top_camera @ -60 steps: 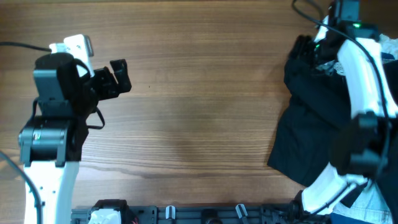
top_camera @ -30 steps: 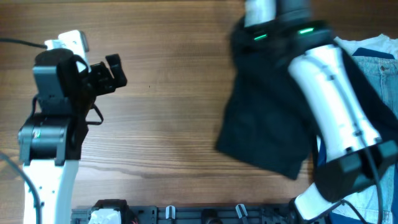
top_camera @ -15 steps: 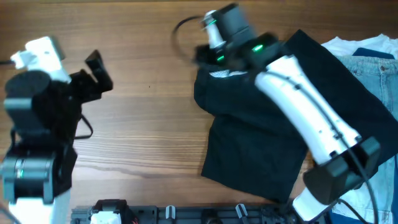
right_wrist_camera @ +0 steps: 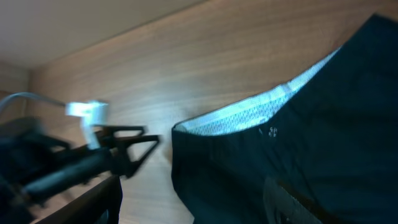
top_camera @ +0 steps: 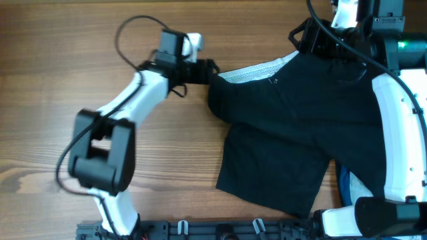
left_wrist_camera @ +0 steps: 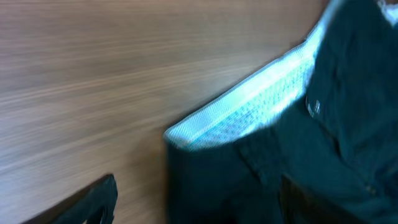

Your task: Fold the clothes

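Note:
The black shorts (top_camera: 293, 127) lie spread on the table, right of centre, with the light grey speckled inner waistband (top_camera: 257, 70) facing the far side. My left gripper (top_camera: 205, 70) reaches across to the waistband's left corner. In the left wrist view it (left_wrist_camera: 199, 186) is open, with the corner of the shorts (left_wrist_camera: 249, 168) between its fingers (left_wrist_camera: 93, 202). My right gripper (top_camera: 310, 40) hovers over the waistband's right end. It (right_wrist_camera: 193, 186) is open above the shorts (right_wrist_camera: 298, 124) and holds nothing.
Bare wood table (top_camera: 67, 80) stretches left of the shorts. A sliver of light blue fabric (top_camera: 341, 183) shows under the right arm at the lower right. A black rail with fixtures (top_camera: 200, 230) runs along the near edge.
The right gripper dragged the shorts from the right to the middle, opened and let go, then drew back to the right. The left arm swung across to the waistband's left corner.

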Motion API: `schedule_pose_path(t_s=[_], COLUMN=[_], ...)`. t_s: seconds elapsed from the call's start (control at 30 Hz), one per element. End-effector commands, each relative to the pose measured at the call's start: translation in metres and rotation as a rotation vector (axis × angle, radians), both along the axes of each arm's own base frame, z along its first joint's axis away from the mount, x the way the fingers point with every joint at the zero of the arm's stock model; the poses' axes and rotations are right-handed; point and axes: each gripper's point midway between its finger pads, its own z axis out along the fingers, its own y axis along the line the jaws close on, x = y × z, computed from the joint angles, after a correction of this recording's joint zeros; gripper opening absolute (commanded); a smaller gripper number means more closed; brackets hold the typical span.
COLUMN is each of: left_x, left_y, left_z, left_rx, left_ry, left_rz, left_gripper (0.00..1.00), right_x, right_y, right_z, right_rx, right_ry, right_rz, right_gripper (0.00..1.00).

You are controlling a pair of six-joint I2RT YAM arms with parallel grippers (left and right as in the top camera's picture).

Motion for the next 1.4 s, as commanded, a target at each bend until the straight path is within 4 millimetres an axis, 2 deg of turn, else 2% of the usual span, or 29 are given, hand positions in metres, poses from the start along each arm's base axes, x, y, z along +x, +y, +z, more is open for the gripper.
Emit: schedule_pose_path(t_s=[0.0,0.1,0.17,0.2,0.23,0.27,0.3,0.37,0.43,0.5,0.57,0.63,0.7,0.73,0.83,0.87,0.9,0.93,1.0,1.03,1.13,1.17,1.23,1.3,1.37], left_x=[-0.005,-0.007,-0.01,-0.01,-0.01,-0.005,-0.001,0.006,0.012,0.015,0.011,-0.005,-0.03,-0.046,-0.08,-0.09,-0.093,-0.095,-0.096,-0.09,-0.081,-0.079,-0.079,-0.082,-0.087], left_y=[-0.034,-0.043,-0.046,-0.044,-0.04,-0.025,-0.01,0.026,0.075,0.126,0.196,0.264,0.317,0.343,0.383,0.392,0.395,0.397,0.394,0.383,0.361,0.352,0.34,0.328,0.313], left_z=[-0.029,-0.055,-0.064,-0.067,-0.069,-0.073,-0.077,-0.078,-0.064,-0.039,-0.001,0.032,0.046,0.047,0.039,0.037,0.035,0.034,0.035,0.039,0.05,0.06,0.08,0.109,0.142], left_rx=[0.017,0.078,0.102,0.124,0.147,0.21,0.258,0.337,0.391,0.429,0.457,0.447,0.454,0.463,0.487,0.476,0.459,0.444,0.406,0.344,0.289,0.28,0.267,0.256,0.243], left_ry=[-0.006,-0.003,0.001,0.004,0.003,-0.001,0.003,0.025,0.052,0.059,0.058,0.076,0.127,0.17,0.275,0.309,0.324,0.332,0.337,0.326,0.281,0.254,0.202,0.123,0.028], left_rz=[-0.061,-0.059,-0.059,-0.05,-0.036,0.015,0.07,0.21,0.381,0.531,0.693,0.84,0.959,1.015,1.092,1.107,1.09,1.081,1.075,1.043,0.932,0.902,0.876,0.858,0.835], left_gripper=[0.82,0.8,0.68,0.59,0.43,0.15,0.04,0.04,0.04,0.04,0.04,0.04,0.04,0.04,0.13,0.19,0.25,0.37,0.39,0.38,0.38,0.38,0.41,0.48,0.59], right_x=[-0.004,-0.007,-0.008,-0.008,-0.008,-0.008,-0.008,-0.007,-0.008,-0.008,-0.007,-0.006,-0.007,-0.009,-0.012,-0.015,-0.017,-0.018,-0.017,-0.012,0.001,0.01,0.034,0.063,0.081], right_y=[0.002,0.001,0.001,0.001,0.001,0.001,0.001,-0.001,-0.003,-0.003,-0.007,-0.008,-0.009,-0.012,-0.015,-0.015,-0.015,-0.013,-0.004,0.015,0.045,0.055,0.067,0.077,0.082], right_z=[-0.001,-0.004,-0.004,-0.004,-0.005,-0.005,-0.005,-0.005,-0.006,-0.006,-0.007,-0.008,-0.008,-0.011,-0.022,-0.038,-0.051,-0.067,-0.098,-0.123,-0.162,-0.18,-0.201,-0.218,-0.235], right_rx=[0.007,0.006,0.006,0.006,0.005,0.003,0.003,-0.007,-0.016,-0.016,-0.037,-0.046,-0.061,-0.075,-0.096,-0.097,-0.095,-0.096,-0.089,-0.059,-0.013,-0.018,0.025,0.107,0.168], right_ry=[0.021,0.037,0.041,0.043,0.044,0.043,0.043,0.044,0.046,0.046,0.046,0.044,0.04,0.051,0.083,0.126,0.164,0.201,0.247,0.234,0.198,0.173,0.15,0.125,0.122], right_rz=[0.003,0.003,0.003,0.003,0.002,0.0,0.0,-0.008,-0.012,-0.013,-0.029,-0.029,-0.016,-0.025,-0.031,-0.029,-0.031,-0.024,0.006,0.093,0.173,0.19,0.135,0.051,-0.007], right_gripper=[0.73,0.73,0.73,0.73,0.73,0.73,0.73,0.73,0.73,0.73,0.73,0.73,0.74,0.75,0.78,0.79,0.79,0.79,0.78,0.77,0.73,0.73,0.7,0.68,0.66])
